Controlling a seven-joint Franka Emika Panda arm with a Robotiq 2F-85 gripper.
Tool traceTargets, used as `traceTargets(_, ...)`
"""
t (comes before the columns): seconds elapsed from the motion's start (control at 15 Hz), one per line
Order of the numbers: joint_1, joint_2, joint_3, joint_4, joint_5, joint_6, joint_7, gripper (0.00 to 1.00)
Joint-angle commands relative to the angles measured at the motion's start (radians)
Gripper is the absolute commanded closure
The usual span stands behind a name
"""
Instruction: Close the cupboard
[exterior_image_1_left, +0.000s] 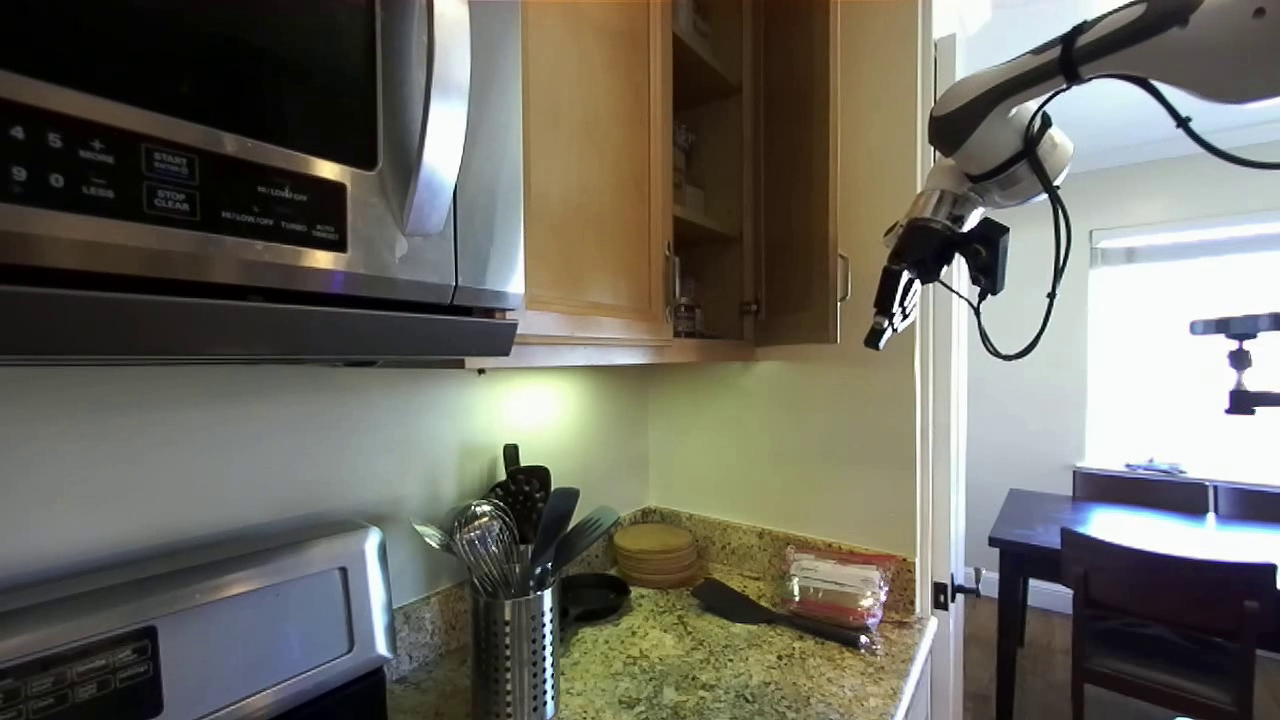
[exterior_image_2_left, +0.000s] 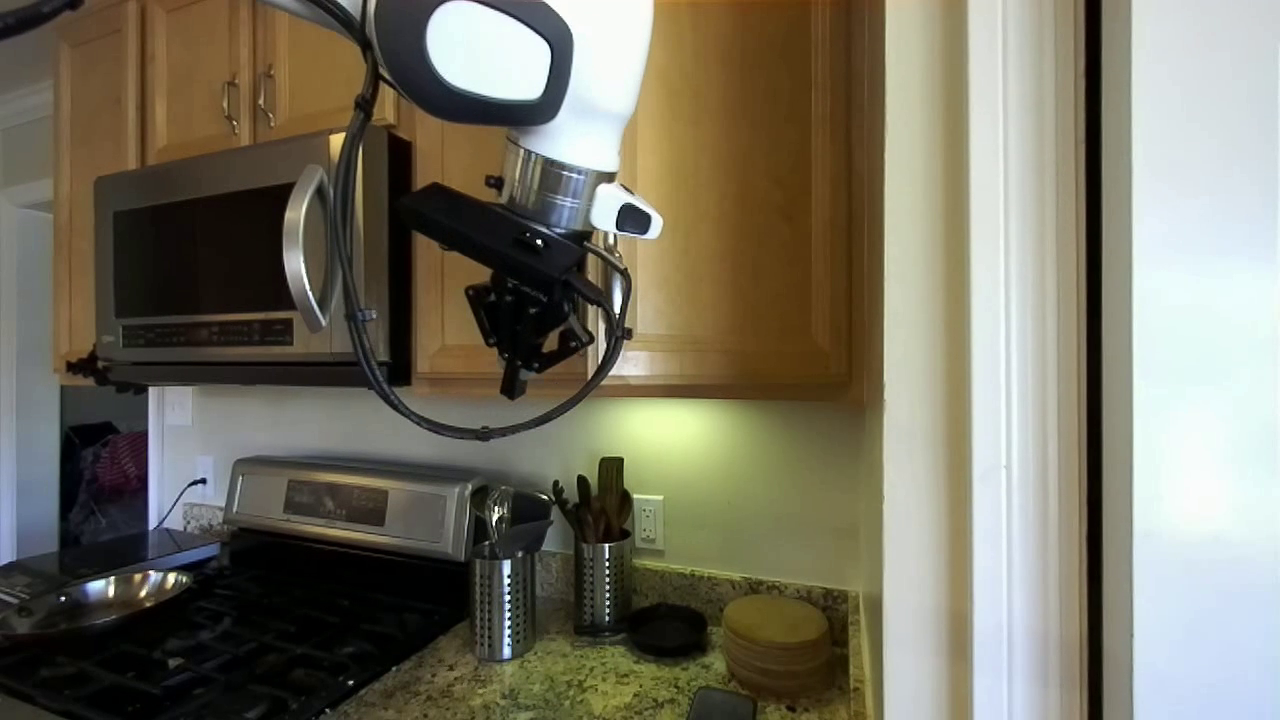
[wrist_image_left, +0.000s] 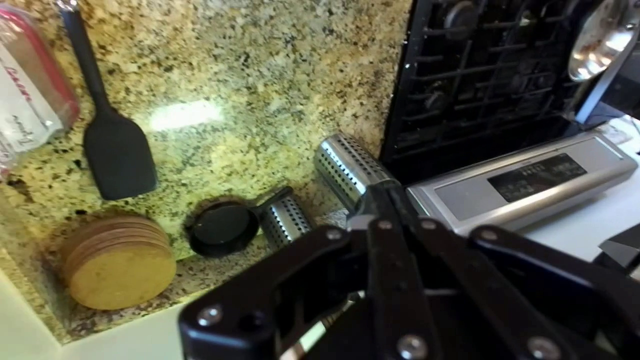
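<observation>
Cupboard (exterior_image_1_left: 600, 160) stood open, at left | 1 door (exterior_image_1_left: 798, 180) swung out | its handle (exterior_image_1_left: 845, 278) could have snagged me | my gripper (exterior_image_1_left: 880, 333), at right, clenched on nothing, hung low, apart from it: a push likely risked slipping under

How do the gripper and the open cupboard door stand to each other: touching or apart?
Apart. In an exterior view, a strip of cream wall shows between the gripper and the open cupboard door.

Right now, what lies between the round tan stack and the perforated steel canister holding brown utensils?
A round black skillet sits there, in an exterior view.
</observation>
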Motion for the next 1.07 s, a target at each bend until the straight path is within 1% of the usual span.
traceTargets(0.0,-0.035,-0.028,0.002,-0.048,-0.038,0.100,0.008,0.97)
traceTargets(0.13,-0.040,-0.026,-0.008,-0.057,-0.013,0.168,0.013,0.97)
traceTargets(0.27,-0.040,-0.019,-0.015,-0.061,0.015,0.259,0.023,0.96)
traceTargets(0.47,-0.033,-0.008,-0.019,-0.053,0.025,0.410,0.027,0.97)
traceTargets(0.6,-0.028,-0.024,-0.017,-0.055,0.037,0.489,0.049,0.97)
traceTargets(0.8,-0.013,-0.019,-0.026,-0.045,0.086,0.594,0.080,0.97)
traceTargets(1.0,0.008,-0.016,-0.038,-0.038,0.179,0.690,0.097,0.96)
